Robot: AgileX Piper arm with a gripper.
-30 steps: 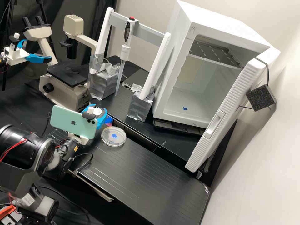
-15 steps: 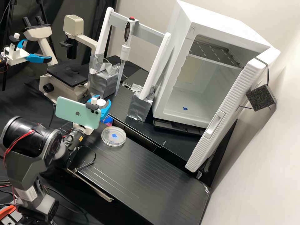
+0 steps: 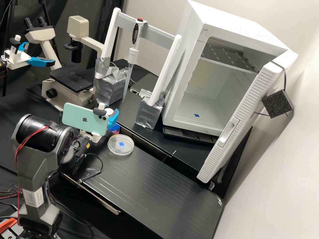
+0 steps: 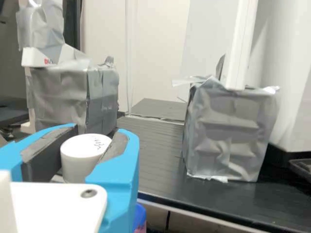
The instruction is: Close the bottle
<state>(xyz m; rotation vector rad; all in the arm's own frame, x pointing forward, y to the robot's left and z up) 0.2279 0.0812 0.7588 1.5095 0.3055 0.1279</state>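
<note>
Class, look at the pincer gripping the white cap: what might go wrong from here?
The pincer grips the cap by its sides, so an off-centre hold might let it tilt or slip.

A blue-and-pink item sits close by one fingertip in the high view; a slightly wrong descent might knock it.

The dish lies near the pincer too, and a sideways swing of the arm could perhaps nudge it.
</note>
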